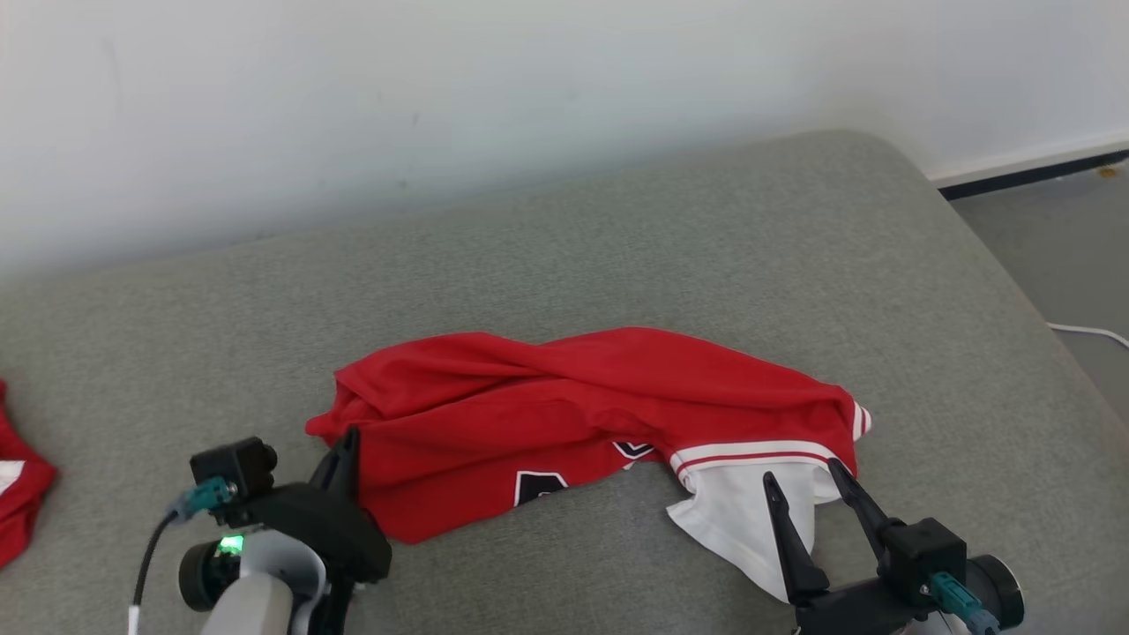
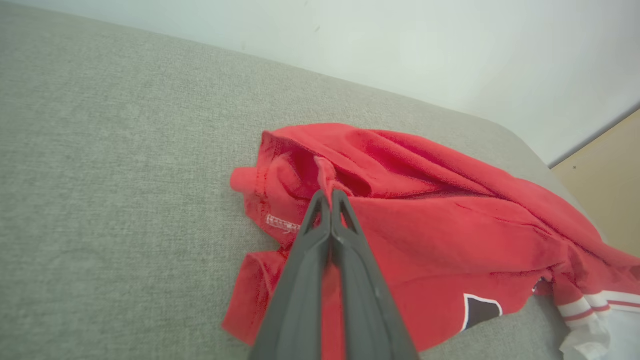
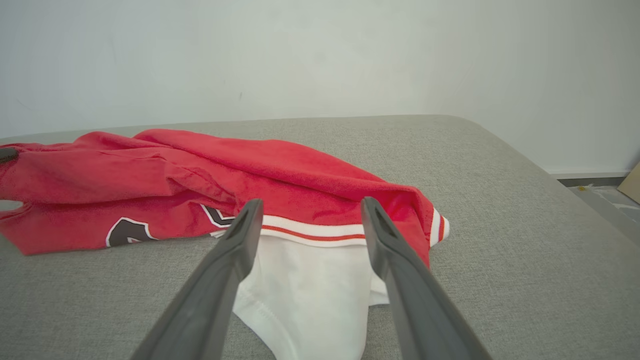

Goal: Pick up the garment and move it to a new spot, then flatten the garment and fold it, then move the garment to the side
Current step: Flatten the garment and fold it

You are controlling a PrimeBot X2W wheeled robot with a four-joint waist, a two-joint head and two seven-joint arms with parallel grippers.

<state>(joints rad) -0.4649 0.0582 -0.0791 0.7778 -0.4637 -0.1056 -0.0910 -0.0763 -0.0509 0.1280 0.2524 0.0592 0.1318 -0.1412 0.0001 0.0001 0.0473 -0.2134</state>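
On the head view, I see the garment [image 1: 573, 388], red with a white striped hem, lying crumpled in the middle of the grey padded surface [image 1: 706, 229]. My left gripper [image 1: 348, 438] sits at its left edge, and my right gripper [image 1: 801, 472] stands spread over the white part. A second red cloth [image 1: 18, 494] lies at the far left.

On the left wrist view, the left gripper [image 2: 325, 195] is pressed together, pinching a ridge of the garment [image 2: 440, 225].

On the right wrist view, the right gripper [image 3: 311, 202] is spread wide, its fingers straddling the striped hem of the garment [image 3: 250, 170]. I can't tell whether they touch it.
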